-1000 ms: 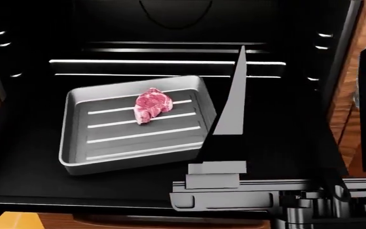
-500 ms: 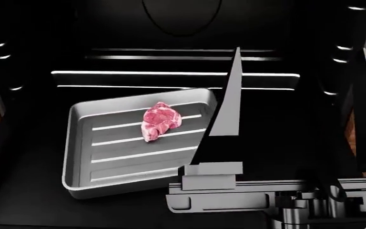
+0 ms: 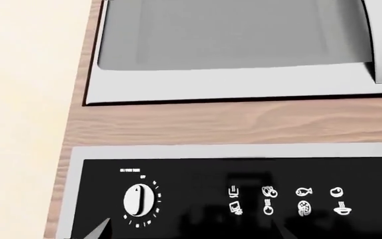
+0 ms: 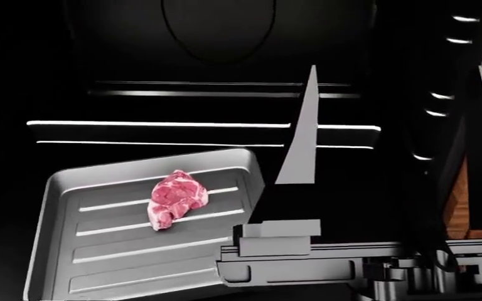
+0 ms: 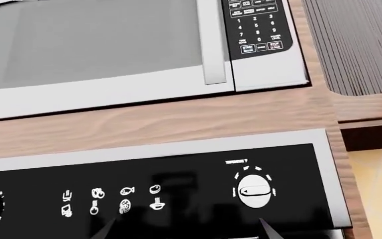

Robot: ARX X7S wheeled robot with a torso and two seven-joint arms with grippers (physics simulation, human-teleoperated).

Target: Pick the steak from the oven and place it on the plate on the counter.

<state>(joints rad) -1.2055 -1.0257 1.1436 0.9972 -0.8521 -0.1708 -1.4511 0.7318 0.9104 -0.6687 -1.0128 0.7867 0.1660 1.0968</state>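
Note:
The steak (image 4: 176,199), red-pink with white fat, lies on the grey ribbed tray (image 4: 65,251) at the lower left inside the dark oven (image 4: 216,37). My right gripper (image 4: 396,70) stands open to the right of the tray, its fingers pointing up and wide apart, with nothing between them. The near finger (image 4: 302,144) rises beside the tray's right rim, apart from the steak. In the right wrist view the right gripper (image 5: 187,219) faces the oven's black control panel (image 5: 177,169). The left gripper (image 3: 196,222) is open, also facing that panel. Plate and counter are out of view.
Shiny rack rails (image 4: 182,124) cross the cavity behind the tray. A silver microwave (image 5: 98,50) with a keypad (image 5: 254,25) sits above the control panel, in wooden cabinetry (image 5: 177,119). White knobs (image 5: 254,190) (image 3: 138,199) flank the panel. Wood shows at the oven's right side (image 4: 459,207).
The head view has shifted: tray and steak now lie lower and further left in it, and the cavity's back wall fills more of the picture. The right gripper stays open.

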